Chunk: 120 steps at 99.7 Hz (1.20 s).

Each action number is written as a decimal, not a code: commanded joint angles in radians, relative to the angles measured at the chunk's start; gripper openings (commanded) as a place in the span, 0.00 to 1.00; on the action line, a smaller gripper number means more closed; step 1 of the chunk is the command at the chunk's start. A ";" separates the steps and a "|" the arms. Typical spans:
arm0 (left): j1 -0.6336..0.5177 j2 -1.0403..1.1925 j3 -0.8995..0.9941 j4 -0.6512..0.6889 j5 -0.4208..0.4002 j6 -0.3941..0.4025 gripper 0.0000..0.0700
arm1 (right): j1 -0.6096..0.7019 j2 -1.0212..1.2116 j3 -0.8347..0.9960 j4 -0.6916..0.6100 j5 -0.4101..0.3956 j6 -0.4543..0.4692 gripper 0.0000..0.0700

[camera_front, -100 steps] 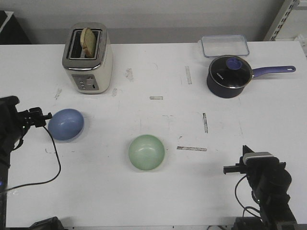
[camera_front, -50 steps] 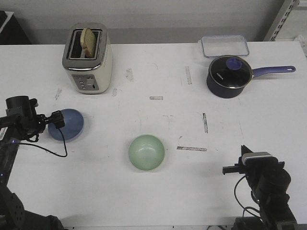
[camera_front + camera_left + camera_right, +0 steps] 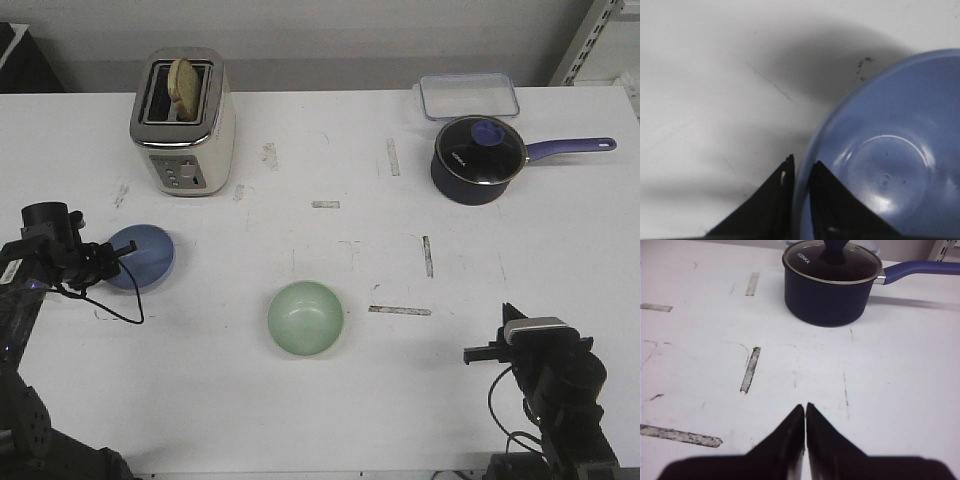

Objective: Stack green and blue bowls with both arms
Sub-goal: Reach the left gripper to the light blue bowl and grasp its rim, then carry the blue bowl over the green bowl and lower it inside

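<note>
The light blue bowl sits at the table's left, upright. My left gripper is at its left rim. In the left wrist view the left gripper has one finger outside and one inside the blue bowl, pinched on the rim. The pale green bowl sits in the middle front, alone and upright. My right gripper rests at the front right, far from both bowls; the right wrist view shows it shut and empty over bare table.
A cream toaster with a bread slice stands at the back left. A dark saucepan with a purple handle and a clear lidded box stand at the back right. Worn tape marks dot the table.
My left gripper has swung in from the left edge to the blue bowl's rim and lowered and closed on it. The bowl shifted slightly. The right arm has not moved.
</note>
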 commanded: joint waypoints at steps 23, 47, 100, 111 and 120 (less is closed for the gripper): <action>-0.043 -0.032 0.161 -0.021 0.082 -0.032 0.00 | 0.003 0.003 0.005 0.010 0.000 0.002 0.00; -0.211 -0.151 0.274 -0.088 0.254 -0.031 0.00 | 0.003 0.003 0.005 0.010 0.000 0.002 0.00; -0.853 -0.106 0.274 -0.266 0.240 0.128 0.00 | 0.003 0.003 0.005 0.010 0.000 0.002 0.00; -0.907 -0.039 0.274 -0.263 0.193 0.127 0.00 | 0.003 0.003 0.005 0.010 0.000 0.002 0.00; -0.926 0.010 0.274 -0.257 0.144 0.128 0.00 | 0.003 0.003 0.005 0.010 0.000 0.002 0.00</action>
